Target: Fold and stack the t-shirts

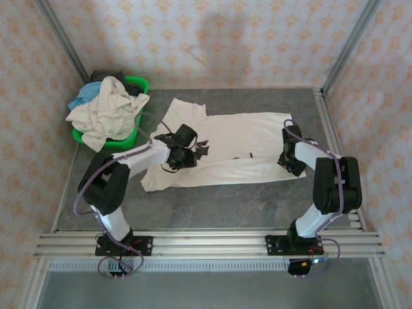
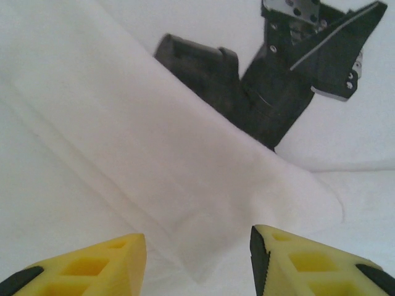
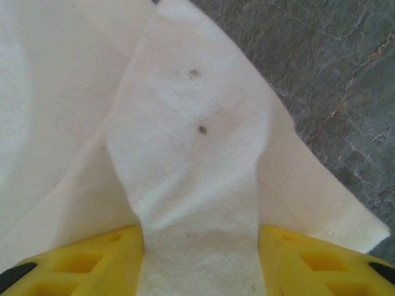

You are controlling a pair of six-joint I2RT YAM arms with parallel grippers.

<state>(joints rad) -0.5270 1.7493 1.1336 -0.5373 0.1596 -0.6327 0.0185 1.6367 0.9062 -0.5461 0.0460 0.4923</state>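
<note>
On the grey table (image 1: pixel 212 199) the white t-shirt (image 1: pixel 251 135) lies spread at centre; a green basket (image 1: pixel 140 84) at ten o'clock holds heaped t-shirts (image 1: pixel 106 112). The right gripper (image 3: pixel 200 246), at three o'clock, sits half open at the shirt's edge; the left gripper (image 2: pixel 197 246), at nine, hangs released over a fold beside the black print (image 2: pixel 271 80)

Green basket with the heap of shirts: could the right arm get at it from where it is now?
Probably not. The green basket sits in the far left corner, while the right gripper is low at the right end of the spread white t-shirt, with the left arm between them.
</note>
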